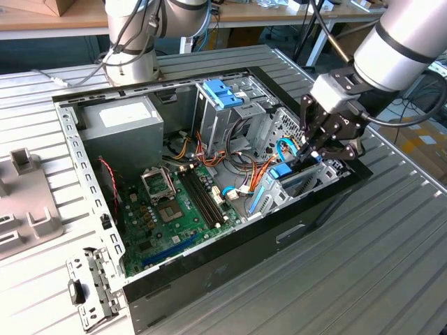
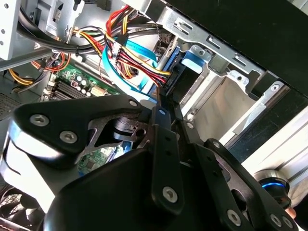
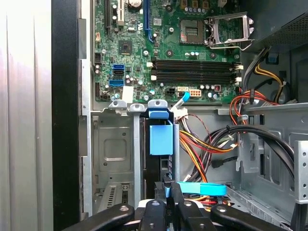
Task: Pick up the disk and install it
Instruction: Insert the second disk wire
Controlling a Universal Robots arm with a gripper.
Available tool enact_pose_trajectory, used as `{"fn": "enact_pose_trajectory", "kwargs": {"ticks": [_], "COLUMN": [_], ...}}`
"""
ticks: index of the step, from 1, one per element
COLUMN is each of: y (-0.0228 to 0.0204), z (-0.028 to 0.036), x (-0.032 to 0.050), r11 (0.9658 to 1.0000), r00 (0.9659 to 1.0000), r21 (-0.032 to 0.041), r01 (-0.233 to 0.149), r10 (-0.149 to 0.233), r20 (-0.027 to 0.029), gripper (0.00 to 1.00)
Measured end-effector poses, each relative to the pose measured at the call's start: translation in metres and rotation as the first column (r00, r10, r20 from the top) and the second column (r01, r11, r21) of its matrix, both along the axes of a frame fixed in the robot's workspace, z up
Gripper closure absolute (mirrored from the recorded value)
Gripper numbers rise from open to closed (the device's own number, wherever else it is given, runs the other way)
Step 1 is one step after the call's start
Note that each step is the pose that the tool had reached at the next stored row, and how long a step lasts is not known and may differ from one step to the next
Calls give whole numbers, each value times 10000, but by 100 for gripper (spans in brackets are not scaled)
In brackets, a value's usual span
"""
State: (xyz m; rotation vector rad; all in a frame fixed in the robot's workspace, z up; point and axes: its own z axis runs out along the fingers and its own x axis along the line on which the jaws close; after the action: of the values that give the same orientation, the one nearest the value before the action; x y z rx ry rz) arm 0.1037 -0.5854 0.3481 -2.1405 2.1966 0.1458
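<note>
Workshop benches and cables fill the background behind a ribbed metal table (image 1: 391,279), on which an open computer case (image 1: 209,279) lies on its side. Near the case's front edge, at the exterior view's right, the disk (image 3: 160,139) stands on edge in a metal drive cage (image 3: 108,159), its blue carrier tab uppermost and its dark body sunk between the cage walls. It looks partly to mostly seated, and being upright probably suits a bay that takes drives slid in edgewise.

The gripper (image 1: 312,148) reaches down at the disk's end nearest the case front. In both wrist views its fingers (image 2: 161,108) come together in a narrow pinch with almost no gap; they seem to be closed on the disk's thin top edge, though the contact itself is hidden behind the finger links. Such a narrow grip would fit a thin edge and keep the fingers clear of the cage walls.

Just beside the disk a bundle of red, yellow and black wires (image 3: 202,139) and a flat blue cable (image 3: 202,188) crowd the bay. Farther in lies the green motherboard (image 3: 163,43); beyond it, a grey power supply (image 1: 122,122) and a paler blue bracket (image 1: 222,94).
</note>
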Motion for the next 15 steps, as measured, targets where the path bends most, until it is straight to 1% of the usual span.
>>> {"fn": "enact_pose_trajectory", "kwargs": {"ticks": [10, 13, 15], "y": [1, 18, 18], "z": [4, 2, -2], "x": [15, 16, 16], "r11": [10000, 10000, 10000], "r00": [10000, 10000, 10000], "r21": [10, 10, 10], "r01": [0, -1, -1], "r10": [0, 1, 1], "r20": [-1, -1, -1], "gripper": [84, 84, 84]}}
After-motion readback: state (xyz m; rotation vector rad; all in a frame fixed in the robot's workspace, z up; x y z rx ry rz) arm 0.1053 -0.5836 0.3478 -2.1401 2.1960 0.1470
